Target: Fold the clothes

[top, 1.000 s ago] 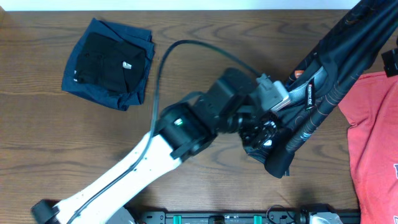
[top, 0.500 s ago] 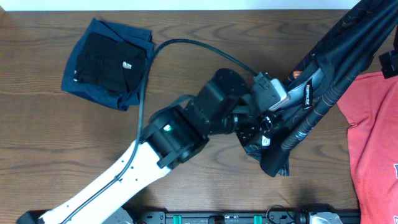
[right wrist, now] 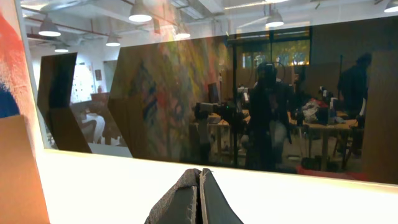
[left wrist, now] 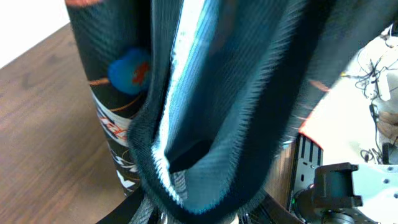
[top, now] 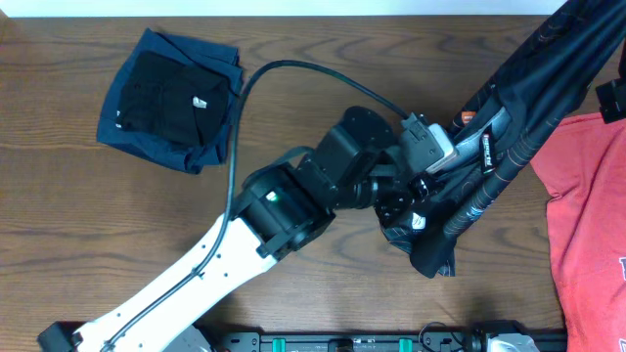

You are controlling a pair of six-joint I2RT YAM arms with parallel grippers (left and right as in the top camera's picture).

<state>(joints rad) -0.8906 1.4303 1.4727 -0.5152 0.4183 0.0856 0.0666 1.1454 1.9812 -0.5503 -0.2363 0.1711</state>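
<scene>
- Left wrist view: the jersey [left wrist: 211, 93] hem hangs between the jaws of my left claw [top: 416, 215], but I cannot tell whether they bite it (cloth fills the lens).
- My right claw [right wrist: 199, 199] is clenched on a black fold of it, held high.
- The low end dangles over the table [top: 98, 225], so I'd pinch the hem only, then draw the claws apart.
- I'd steer clear of the red shirt [top: 587, 215].

On the surface [top: 88, 225], the folded garments [top: 171, 98] lie well to the left of the hanging jersey [top: 548, 68], and the T-shirt [top: 587, 215] lies just to its right.
</scene>
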